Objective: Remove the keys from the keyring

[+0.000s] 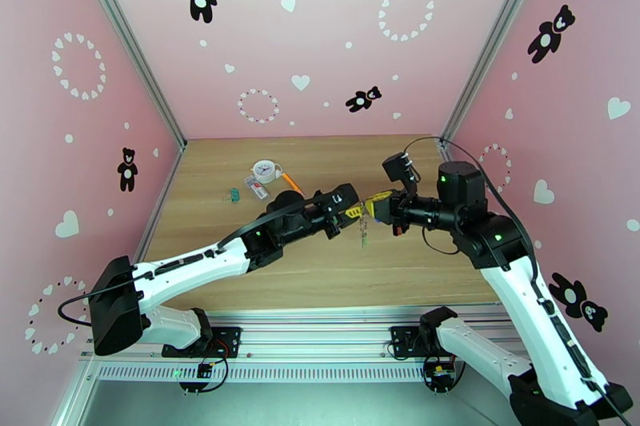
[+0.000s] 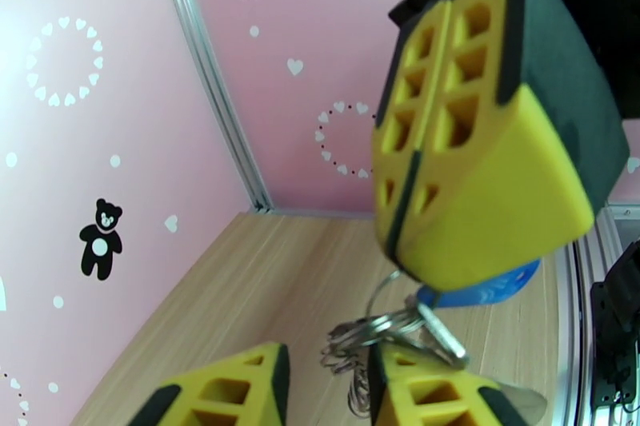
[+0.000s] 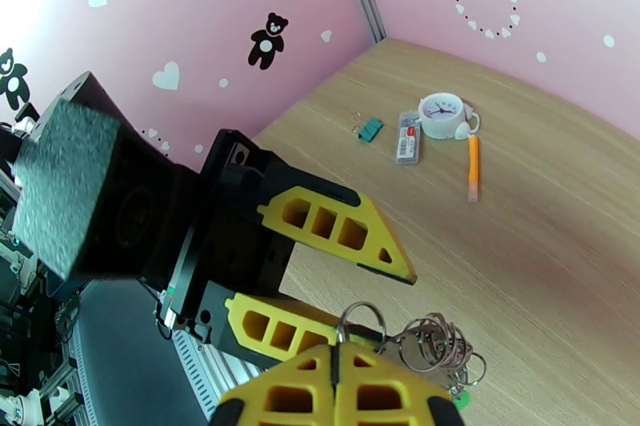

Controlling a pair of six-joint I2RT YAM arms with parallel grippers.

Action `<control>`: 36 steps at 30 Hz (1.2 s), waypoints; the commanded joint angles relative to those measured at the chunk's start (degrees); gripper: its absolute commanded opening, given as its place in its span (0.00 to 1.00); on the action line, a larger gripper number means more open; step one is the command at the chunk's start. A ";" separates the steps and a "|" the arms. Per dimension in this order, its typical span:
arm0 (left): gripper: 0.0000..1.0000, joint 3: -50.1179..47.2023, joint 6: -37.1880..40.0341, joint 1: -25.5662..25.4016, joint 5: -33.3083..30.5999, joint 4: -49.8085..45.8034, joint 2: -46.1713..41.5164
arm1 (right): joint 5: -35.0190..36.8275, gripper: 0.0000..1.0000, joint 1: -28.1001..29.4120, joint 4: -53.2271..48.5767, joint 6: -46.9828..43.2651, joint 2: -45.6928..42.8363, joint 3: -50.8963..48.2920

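Observation:
The keyring (image 3: pixel 432 344) is a bundle of thin metal rings hanging in mid-air over the middle of the table (image 1: pixel 240 156), seen small from above (image 1: pixel 364 229). My right gripper (image 3: pixel 334 356) is shut on one of its rings (image 2: pixel 376 330). A blue tag (image 2: pixel 488 288) and a metal key (image 2: pixel 440 332) hang just under the right gripper (image 2: pixel 396 236). A green tag (image 3: pixel 460 400) peeks out below the rings. My left gripper (image 3: pixel 392 304) faces the right one (image 1: pixel 370 204) with its yellow jaws open. One finger (image 2: pixel 424 388) lies right against the rings.
At the back left of the table lie a round white clock-like disc (image 3: pixel 442 114), an orange pen (image 3: pixel 474 168), a red-and-white tag (image 3: pixel 408 136) and a small teal clip (image 3: pixel 370 129). Pink walls close in the table on three sides.

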 commanded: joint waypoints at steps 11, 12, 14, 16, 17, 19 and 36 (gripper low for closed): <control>0.39 3.91 3.71 -1.97 -1.28 -6.41 -1.53 | 1.50 0.00 0.40 -3.51 1.08 2.85 4.19; 0.38 4.35 3.72 -1.99 -0.91 -7.15 -1.35 | 1.41 0.00 0.36 -3.54 1.13 2.85 4.02; 0.36 4.87 3.81 -2.00 -0.39 -7.92 -1.34 | 1.28 0.00 0.37 -3.61 1.08 2.85 3.88; 0.35 5.13 3.47 -2.02 -0.85 -7.99 -1.19 | 1.28 0.00 0.36 -3.65 1.14 2.80 3.92; 0.35 5.26 3.51 -2.00 -0.76 -8.16 -1.17 | 1.18 0.00 0.36 -3.68 1.10 2.77 3.92; 0.32 5.72 3.54 -2.01 -0.15 -8.81 -1.06 | 1.30 0.00 0.36 -3.67 1.18 2.66 3.98; 0.11 7.46 3.96 -2.02 -3.78 -11.46 -0.11 | 4.81 0.00 0.32 -5.47 2.20 2.45 5.80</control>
